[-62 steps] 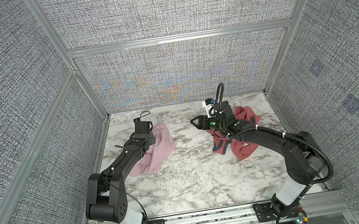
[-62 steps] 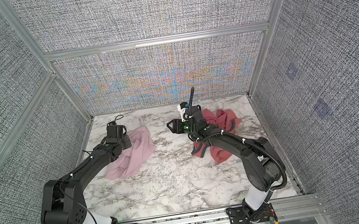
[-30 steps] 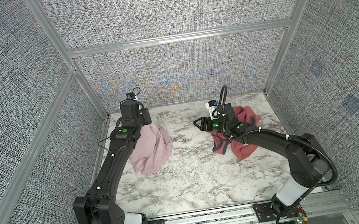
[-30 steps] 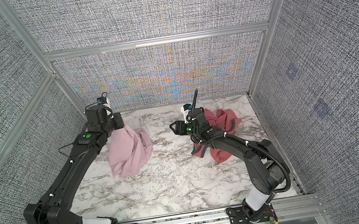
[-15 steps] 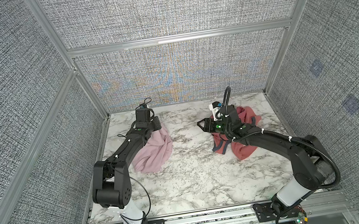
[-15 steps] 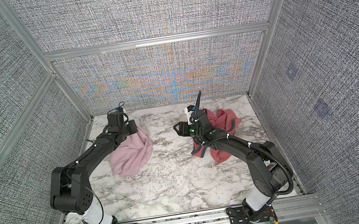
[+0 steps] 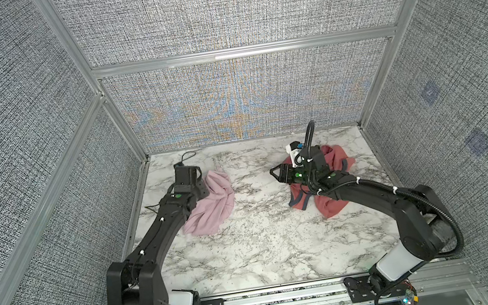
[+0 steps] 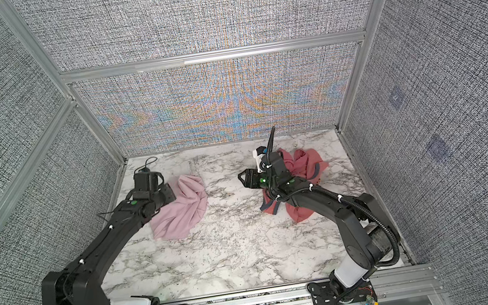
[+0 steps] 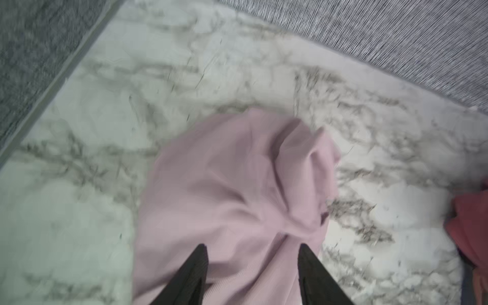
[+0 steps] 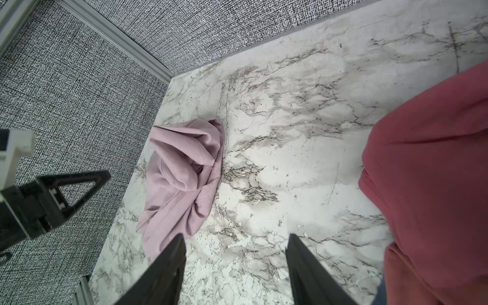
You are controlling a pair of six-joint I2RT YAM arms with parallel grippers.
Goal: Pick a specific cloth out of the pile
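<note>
Cloth (image 9: 232,184) lies crumpled on bench (image 7: 250,244) far left, under left gripper (image 9: 252,264); fingers (image 9: 195,266) apart, nothing between. A sec ago clamped, lifting cloth. Right gripper (image 10: 235,253) fingers apart by pile (image 7: 336,162).

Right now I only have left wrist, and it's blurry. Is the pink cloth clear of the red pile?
Observer: Yes. In both top views the cloth lies alone on the table, with bare marble between it and the pile.
Operator: Right tool?
Observer: The right tool is open and empty, at the pile's edge, pointing toward the cloth.
Operator: Any trim on the pile?
Observer: Grey-blue bands show along its near edge in a top view.
</note>
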